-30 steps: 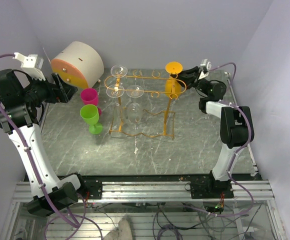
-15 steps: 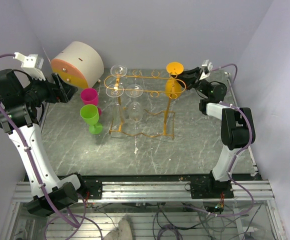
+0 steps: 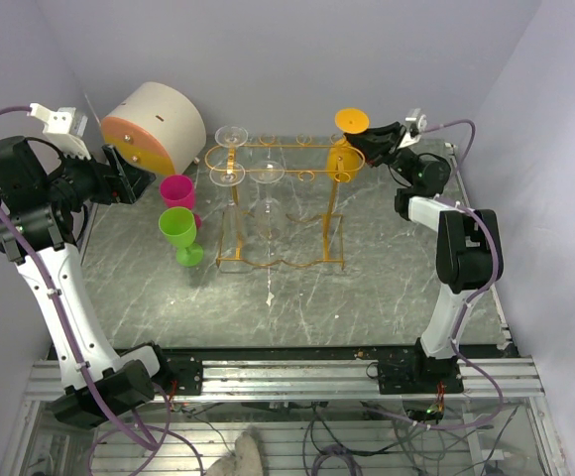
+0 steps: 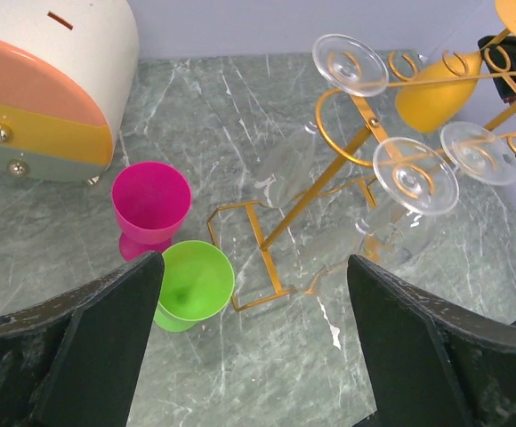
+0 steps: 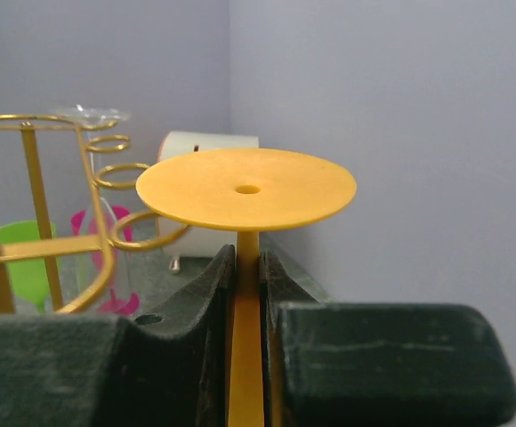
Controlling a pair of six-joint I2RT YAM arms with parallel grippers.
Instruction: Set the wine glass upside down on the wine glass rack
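My right gripper (image 3: 353,142) is shut on the stem of an orange wine glass (image 3: 351,120), held upside down with its round base up and its bowl (image 3: 342,164) at the right end of the gold wire rack (image 3: 332,223). In the right wrist view the fingers (image 5: 206,294) clamp the stem under the base (image 5: 246,187), with the rack's loops (image 5: 120,173) just left. The left wrist view shows the rack (image 4: 316,191) and orange bowl (image 4: 431,93). My left gripper (image 3: 119,178) is open and empty, high at the left (image 4: 253,338).
Three clear glasses hang upside down on the rack's left part (image 3: 232,136), (image 3: 228,174), (image 3: 266,172). A pink cup (image 3: 177,190) and a green cup (image 3: 177,228) stand left of the rack. A beige drum box (image 3: 154,124) sits at the back left.
My right gripper has lifted the orange glass higher and a little back. The rack's top frame has shifted back and now stands straighter. The left arm has not moved.
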